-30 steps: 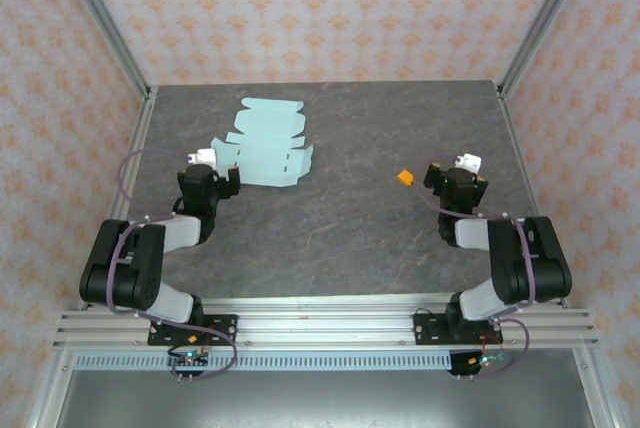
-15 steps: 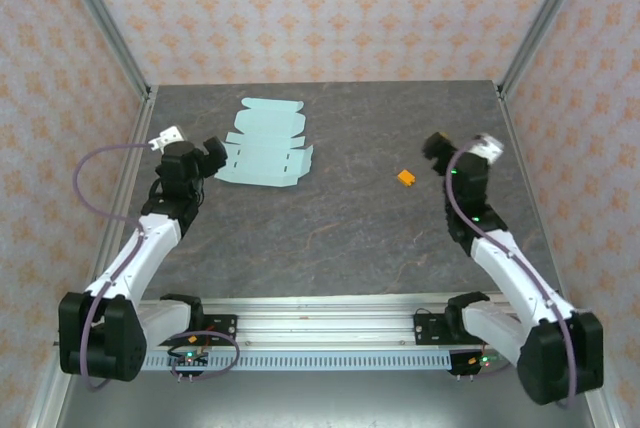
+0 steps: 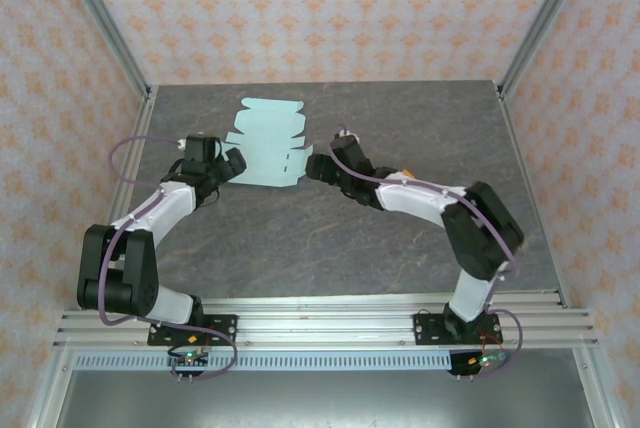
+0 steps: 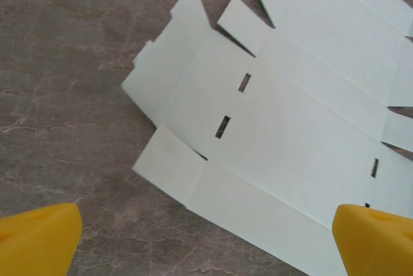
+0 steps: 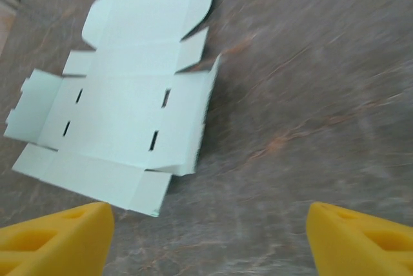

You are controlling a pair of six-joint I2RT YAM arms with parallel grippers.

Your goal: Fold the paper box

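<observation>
Flat die-cut paper box (image 3: 264, 143) on dark table (image 3: 400, 238), left gripper (image 3: 232, 163) spread wide just beside its left edge, right gripper (image 3: 316, 162) parted by its right edge, both holding nothing

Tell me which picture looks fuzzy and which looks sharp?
Right wrist view: fuzzy, the paper box edges and the veins of the table are smeared. Left wrist view: sharp, the little slots look crisp. Top view: clear, evenly lit, no glare.

Near half of the table (image 3: 300, 248) lies open (bare surface); paper box (image 3: 262, 143) lies flat beyond.
</observation>
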